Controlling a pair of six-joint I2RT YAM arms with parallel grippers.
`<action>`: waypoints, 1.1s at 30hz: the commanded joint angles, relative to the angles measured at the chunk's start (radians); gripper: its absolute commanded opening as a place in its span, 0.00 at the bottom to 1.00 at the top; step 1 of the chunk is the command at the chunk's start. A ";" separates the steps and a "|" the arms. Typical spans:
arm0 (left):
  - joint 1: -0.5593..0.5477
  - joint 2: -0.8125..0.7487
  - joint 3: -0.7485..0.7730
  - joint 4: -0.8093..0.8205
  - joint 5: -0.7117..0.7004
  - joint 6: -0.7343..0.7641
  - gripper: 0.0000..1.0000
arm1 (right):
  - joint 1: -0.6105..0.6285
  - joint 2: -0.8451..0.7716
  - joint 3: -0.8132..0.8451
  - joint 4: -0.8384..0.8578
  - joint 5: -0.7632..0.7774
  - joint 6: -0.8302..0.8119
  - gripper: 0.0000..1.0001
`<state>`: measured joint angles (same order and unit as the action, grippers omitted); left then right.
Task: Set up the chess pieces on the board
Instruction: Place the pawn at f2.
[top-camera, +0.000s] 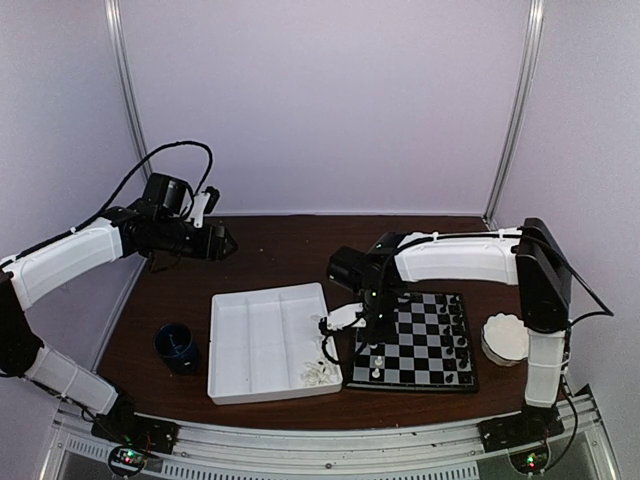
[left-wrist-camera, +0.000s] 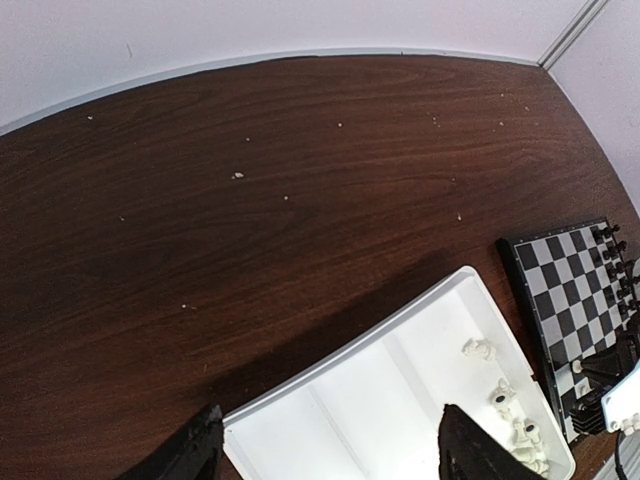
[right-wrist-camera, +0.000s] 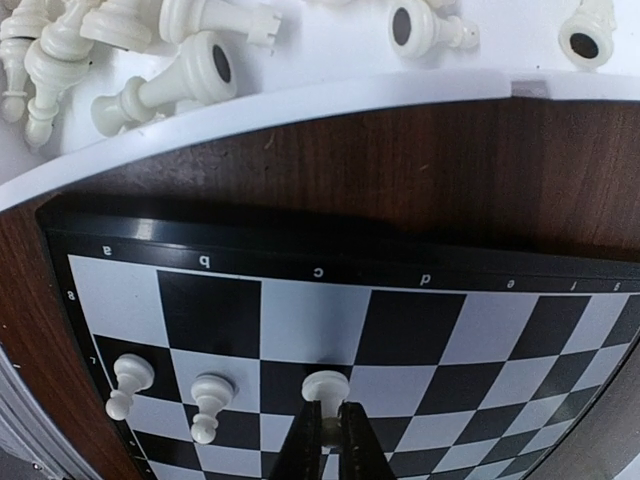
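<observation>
The board (top-camera: 428, 345) lies right of centre; it also shows in the right wrist view (right-wrist-camera: 310, 320) and the left wrist view (left-wrist-camera: 570, 290). My right gripper (right-wrist-camera: 332, 425) is shut on a white pawn (right-wrist-camera: 327, 388) over the c file, second row from the edge. Two white pawns (right-wrist-camera: 128, 380) (right-wrist-camera: 210, 400) stand in front of it on the a and b files. Black pieces (top-camera: 457, 325) line the board's far right side. Loose white pieces (right-wrist-camera: 160, 60) lie in the white tray (top-camera: 262, 340). My left gripper (left-wrist-camera: 330, 450) is open and empty, high above the tray's far corner.
A dark blue cup (top-camera: 177, 348) stands left of the tray. A small white scalloped bowl (top-camera: 505, 337) sits right of the board. The brown table (left-wrist-camera: 250, 200) runs back to the white walls.
</observation>
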<state>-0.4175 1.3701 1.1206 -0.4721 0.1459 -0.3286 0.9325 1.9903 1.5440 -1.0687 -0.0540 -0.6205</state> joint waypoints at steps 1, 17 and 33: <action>0.009 0.000 0.029 0.025 0.003 -0.003 0.73 | 0.002 0.004 -0.017 -0.013 -0.019 0.008 0.02; 0.009 -0.001 0.029 0.025 0.007 -0.004 0.73 | 0.003 -0.006 -0.048 -0.020 -0.014 0.013 0.05; 0.009 0.000 0.029 0.024 0.014 -0.006 0.73 | 0.006 -0.052 0.118 -0.116 -0.057 0.029 0.22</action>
<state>-0.4175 1.3701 1.1206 -0.4725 0.1467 -0.3286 0.9325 1.9858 1.5661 -1.1439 -0.0692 -0.6018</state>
